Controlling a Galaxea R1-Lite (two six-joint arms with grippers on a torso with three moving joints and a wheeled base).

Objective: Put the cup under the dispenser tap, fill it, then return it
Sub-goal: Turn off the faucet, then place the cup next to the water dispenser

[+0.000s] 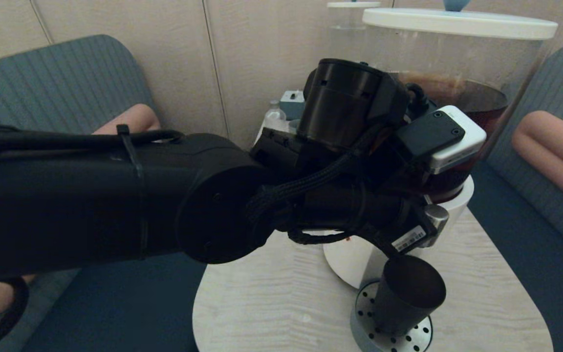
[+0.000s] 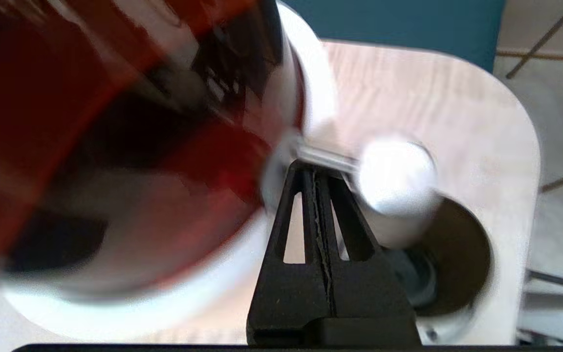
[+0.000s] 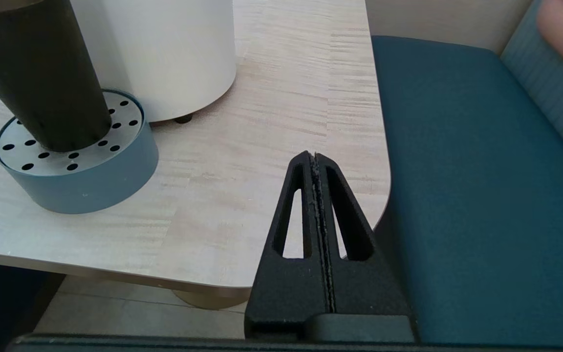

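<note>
The black cup point(image 1: 408, 293) stands upright on a round perforated drip tray point(image 1: 394, 335) in front of the big dispenser point(image 1: 457, 93) of dark brown liquid. My left arm reaches across to the dispenser's front. In the left wrist view my left gripper point(image 2: 316, 168) is shut with nothing between its fingers, its tips against the thin silver stem of the dispenser tap point(image 2: 394, 176), and the cup's mouth point(image 2: 462, 254) sits right below the knob. My right gripper point(image 3: 314, 157) is shut and empty, hovering over the table's near right corner, apart from the cup point(image 3: 42, 83). How full the cup is stays unclear.
A smaller clear dispenser point(image 1: 347, 24) and small items point(image 1: 291, 102) stand behind the big one. Teal sofa seats point(image 3: 482, 171) with pink cushions point(image 1: 555, 146) flank the light wooden table point(image 3: 262, 122). The dispenser's white base point(image 3: 174, 54) stands just behind the drip tray point(image 3: 81, 181).
</note>
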